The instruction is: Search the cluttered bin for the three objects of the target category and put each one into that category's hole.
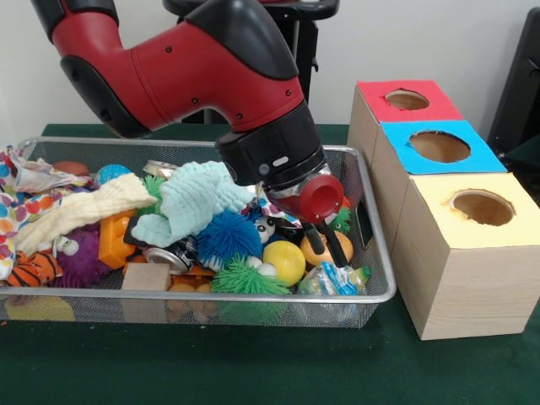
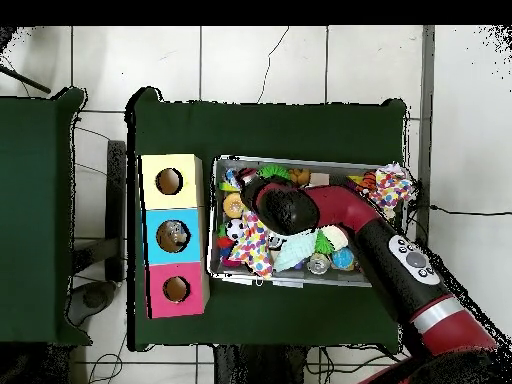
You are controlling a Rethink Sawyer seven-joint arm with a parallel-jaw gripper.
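At the left end of the wire bin [image 1: 377, 291], a patterned cloth [image 1: 18, 198] runs off the picture's edge, and a cream cloth [image 1: 80, 211] lies over an orange block [image 1: 114, 240] and a purple spiky ball [image 1: 78, 261]. Toward the middle, a pale teal cloth [image 1: 198, 198] covers part of a drink can [image 1: 169, 256]; a blue spiky ball [image 1: 228, 236], green spiky ball [image 1: 240, 278] and yellow ball [image 1: 284, 260] sit beside it. Further right, the pincer [image 1: 325, 245] reaches down among the clutter near an orange ball [image 1: 319, 251]; its dark fingers [image 1: 336, 246] stand apart and pinch nothing. On the green table [image 1: 253, 363], three wooden boxes stand at the right, topped red [image 1: 407, 99], blue [image 1: 439, 145] and yellow [image 1: 481, 207]. Overhead, the arm hides much of the bin, and something indistinct lies in the blue hole [image 2: 172, 235].
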